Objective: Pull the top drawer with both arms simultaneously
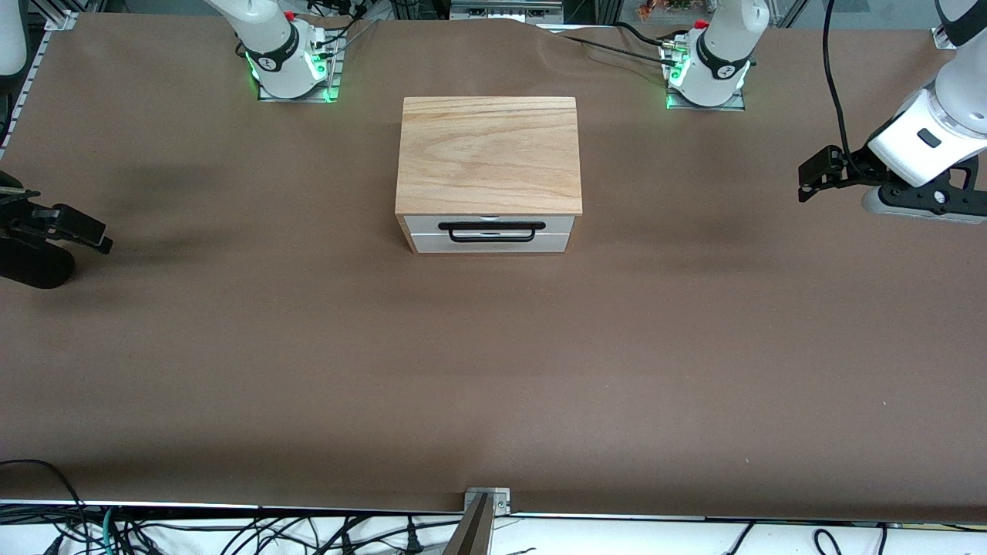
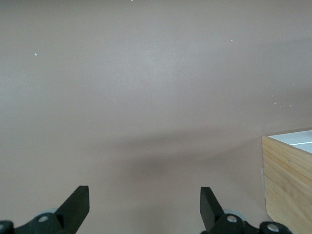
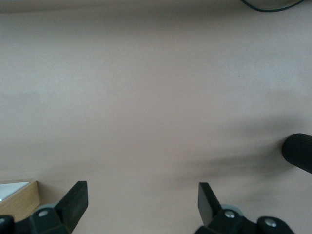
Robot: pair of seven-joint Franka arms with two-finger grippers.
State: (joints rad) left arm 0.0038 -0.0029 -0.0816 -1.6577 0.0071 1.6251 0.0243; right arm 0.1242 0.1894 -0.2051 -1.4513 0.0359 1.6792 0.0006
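Note:
The top drawer (image 1: 490, 224) is shut in the small cabinet (image 1: 489, 154) at the table's middle. Its white front carries a wide black bar handle (image 1: 491, 232). My left gripper (image 1: 810, 179) hangs open and empty over the bare table toward the left arm's end, well apart from the cabinet. My right gripper (image 1: 96, 235) hangs open and empty toward the right arm's end, also well apart. The left wrist view shows the open left gripper (image 2: 144, 202) and a cabinet corner (image 2: 288, 180). The right wrist view shows the open right gripper (image 3: 142, 201) and a cabinet corner (image 3: 17, 195).
The table (image 1: 493, 370) is covered in brown paper. The arm bases (image 1: 289, 62) stand at the edge farthest from the front camera. A black rounded part (image 1: 35, 266) sits by the right gripper and shows in the right wrist view (image 3: 300, 152).

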